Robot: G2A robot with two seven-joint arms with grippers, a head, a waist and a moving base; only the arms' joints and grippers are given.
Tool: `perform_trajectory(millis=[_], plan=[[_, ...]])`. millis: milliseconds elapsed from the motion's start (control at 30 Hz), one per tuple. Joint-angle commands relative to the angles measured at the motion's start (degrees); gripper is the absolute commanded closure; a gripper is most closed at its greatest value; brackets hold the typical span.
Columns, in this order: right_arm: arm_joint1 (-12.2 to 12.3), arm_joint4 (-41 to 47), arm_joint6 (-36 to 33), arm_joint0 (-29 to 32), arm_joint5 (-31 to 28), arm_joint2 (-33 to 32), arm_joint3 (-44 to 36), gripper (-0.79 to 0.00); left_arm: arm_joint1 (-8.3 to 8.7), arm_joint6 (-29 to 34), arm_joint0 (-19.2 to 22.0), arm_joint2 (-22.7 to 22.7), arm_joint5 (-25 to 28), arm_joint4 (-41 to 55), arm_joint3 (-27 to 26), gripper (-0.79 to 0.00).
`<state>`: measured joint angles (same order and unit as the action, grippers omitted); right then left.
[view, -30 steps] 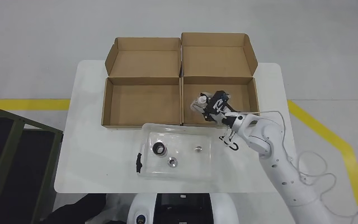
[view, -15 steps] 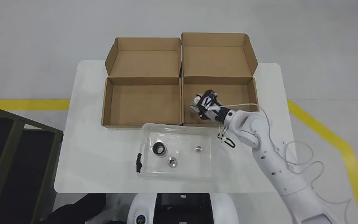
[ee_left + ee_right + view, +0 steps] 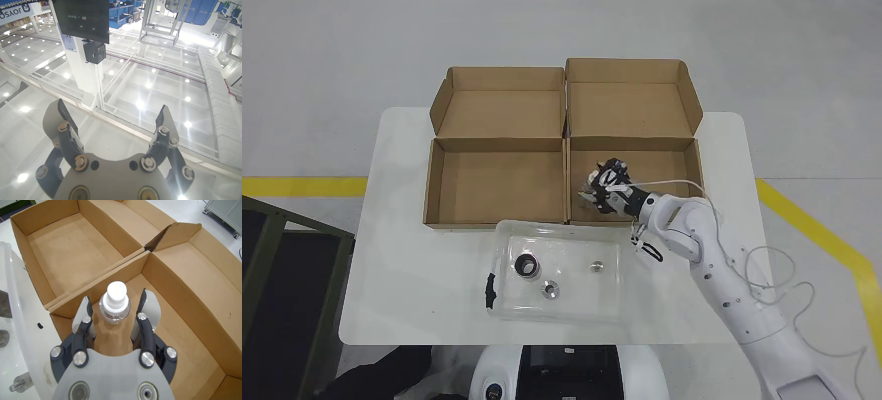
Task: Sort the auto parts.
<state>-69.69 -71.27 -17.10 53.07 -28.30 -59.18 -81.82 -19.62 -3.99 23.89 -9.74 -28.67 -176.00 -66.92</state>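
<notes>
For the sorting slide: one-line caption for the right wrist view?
Open right gripper straddles a white-capped clear spray bottle standing inside a cardboard box.

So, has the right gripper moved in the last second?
Yes. The right gripper slid left inside the right-hand box, toward the left-hand box.

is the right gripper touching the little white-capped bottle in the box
Apart. The right wrist view shows the right gripper open around the bottle, with a strip of box floor visible between each finger and the bottle's sides.
</notes>
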Motion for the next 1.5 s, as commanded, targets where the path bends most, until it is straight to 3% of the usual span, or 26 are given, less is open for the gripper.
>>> perform_trajectory(millis=[0,67,300,800,1100,1467], plan=[[0.03,0.55,0.87,0.32,0.37,-0.54,-0.84,-0.668,0.00,0.00,0.00,0.00,0.00,0.00,0.00,-0.785],[0.19,0.50,1.22,0.86,0.24,-1.27,-2.61,-0.782,0.00,0.00,0.00,0.00,0.00,0.00,0.00,-0.785],[1.39,-0.61,0.99,5.31,-1.18,-5.61,-12.30,-0.785,0.00,0.00,0.00,0.00,0.00,0.00,0.00,-0.785],[4.34,-6.47,-1.09,21.77,-11.58,-12.23,-33.45,-0.785,0.00,0.00,0.00,0.00,0.00,0.00,0.00,-0.785],[5.57,-10.35,-4.63,26.03,-20.16,-11.86,-36.18,-0.785,0.00,0.00,0.00,0.00,0.00,0.00,0.00,-0.785],[5.90,-10.40,-6.52,25.85,-20.44,-9.83,-31.12,-0.785,0.00,0.00,0.00,0.00,0.00,0.00,0.00,-0.785]])
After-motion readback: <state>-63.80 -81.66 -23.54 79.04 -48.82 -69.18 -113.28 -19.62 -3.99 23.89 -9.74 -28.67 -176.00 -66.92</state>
